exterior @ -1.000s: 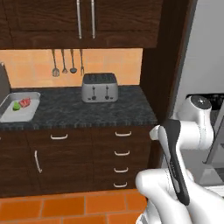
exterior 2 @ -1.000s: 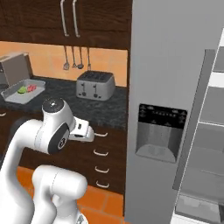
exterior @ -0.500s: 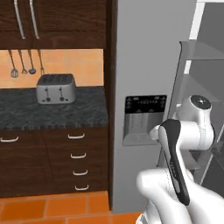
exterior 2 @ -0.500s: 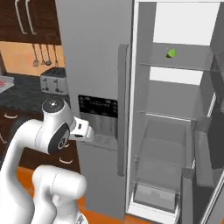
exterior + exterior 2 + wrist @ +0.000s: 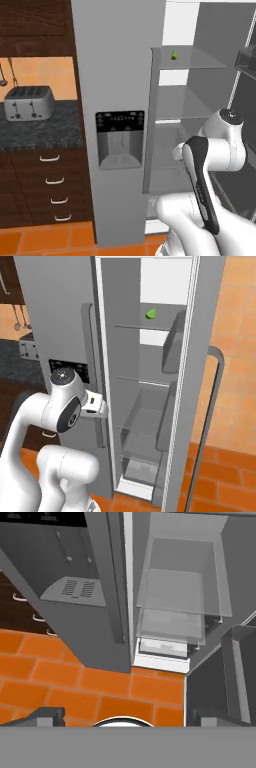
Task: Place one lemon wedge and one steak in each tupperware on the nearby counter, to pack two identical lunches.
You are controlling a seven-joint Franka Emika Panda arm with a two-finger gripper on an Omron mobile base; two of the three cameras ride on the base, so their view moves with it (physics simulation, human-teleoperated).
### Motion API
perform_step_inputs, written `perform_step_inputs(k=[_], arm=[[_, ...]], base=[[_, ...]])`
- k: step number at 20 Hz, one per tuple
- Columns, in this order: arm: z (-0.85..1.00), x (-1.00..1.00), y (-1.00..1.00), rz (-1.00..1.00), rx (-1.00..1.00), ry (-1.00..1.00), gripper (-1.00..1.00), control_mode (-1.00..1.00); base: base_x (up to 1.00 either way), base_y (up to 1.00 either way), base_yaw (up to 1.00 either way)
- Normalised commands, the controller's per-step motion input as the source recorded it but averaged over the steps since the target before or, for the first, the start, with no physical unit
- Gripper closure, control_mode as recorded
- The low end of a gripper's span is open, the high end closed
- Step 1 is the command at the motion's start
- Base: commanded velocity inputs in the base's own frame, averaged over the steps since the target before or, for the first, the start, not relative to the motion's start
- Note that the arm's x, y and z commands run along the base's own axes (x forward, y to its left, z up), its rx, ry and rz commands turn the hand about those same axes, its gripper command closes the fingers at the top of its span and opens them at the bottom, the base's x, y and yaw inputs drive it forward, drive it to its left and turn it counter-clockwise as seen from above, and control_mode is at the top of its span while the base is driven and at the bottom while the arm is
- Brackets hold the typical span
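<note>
Base is swinging right since the earlier pics, so the whole scene is sliding left: tray w/ food is gone from view, toaster (image 5: 29, 103) is now sitting far left on the counter (image 5: 45, 131), and the fridge (image 5: 117, 90) is taking up the middle w/ its right door (image 5: 197, 381) standing open.

Counter is showing as black-grey speckled stone over dark brown cabinets (image 5: 47, 190) w/ curved silver handles. Toaster is boxy, brushed silver, four slots on top. Fridge is flat matte grey w/ a dark dispenser panel (image 5: 120, 121) and recess below it; inside, see-through glass shelves (image 5: 187, 60) and clear drawers (image 5: 182, 597) are stacking downward. Floor (image 5: 75, 687) is orange tile w/ pale grout.

Lemon wedge (image 5: 151, 314) is looking small, green, rounded w/ a pointed end, resting on the top shelf, well apart from the arm.

Gripper (image 5: 127, 718) is hanging empty, fingers spread wide, tips pointing down at floor by the fridge's base.
</note>
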Motion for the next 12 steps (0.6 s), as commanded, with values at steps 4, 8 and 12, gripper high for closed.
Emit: perform_step_inputs(k=[4,8,12], arm=[[0.00,0.00,0.00,0.00,0.00,0.00,-1.00,1.00],[0.00,0.00,0.00,0.00,0.00,0.00,-1.00,1.00],[0.00,0.00,0.00,0.00,0.00,0.00,-1.00,1.00]], base=[[0.23,-0.11,-0.18],[0.13,-0.40,-0.23],[0.24,-0.28,-0.20]])
